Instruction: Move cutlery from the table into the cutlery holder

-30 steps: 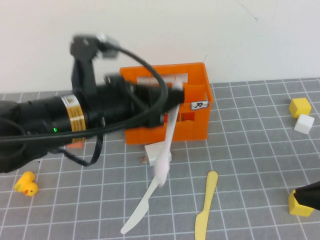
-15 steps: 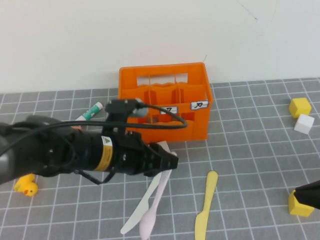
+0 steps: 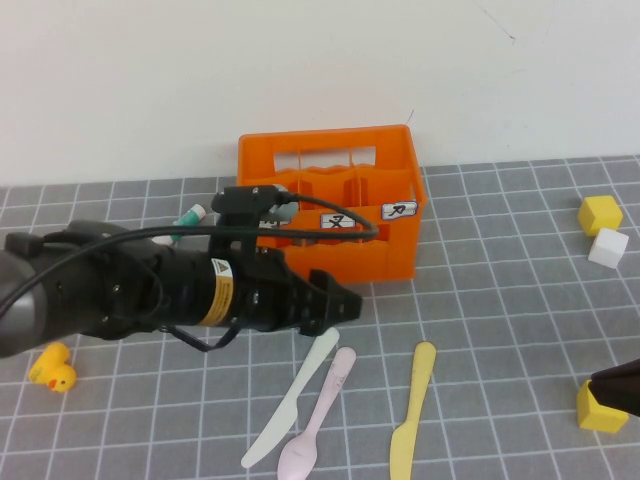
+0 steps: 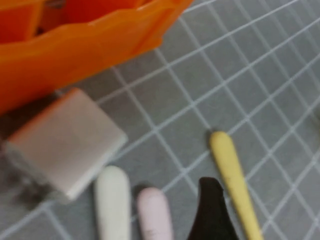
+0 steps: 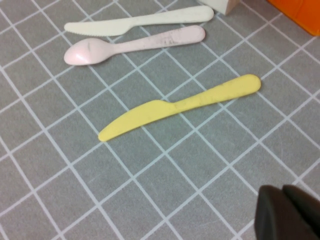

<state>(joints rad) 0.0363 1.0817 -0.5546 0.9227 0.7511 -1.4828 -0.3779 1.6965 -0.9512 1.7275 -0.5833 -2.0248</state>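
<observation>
The orange cutlery holder (image 3: 385,235) stands at the back of the grey table (image 3: 500,300). The pale pink spoon (image 3: 318,430) lies on the table between the white knife (image 3: 290,400) and the yellow knife (image 3: 410,410); all three also show in the right wrist view: spoon (image 5: 135,45), white knife (image 5: 140,21), yellow knife (image 5: 180,106). My left gripper (image 3: 338,305) hovers in front of the holder, just above the handle ends, open and empty; one of its fingers (image 4: 212,205) shows beside the yellow knife (image 4: 232,170). My right gripper (image 3: 612,385) is shut and empty at the right edge.
A white block (image 4: 65,142) sits against the holder's front, hidden under my left arm in the high view. A yellow cube (image 3: 600,412) lies by my right gripper. Another yellow cube (image 3: 600,213) and a white cube (image 3: 608,247) sit far right. A toy duck (image 3: 52,368) is at left, a glue stick (image 3: 185,220) behind my arm.
The pink spoon has left my left gripper: a second ago it hung from the jaws by the holder, now it lies on the table beside the white knife. The left arm dropped lower.
</observation>
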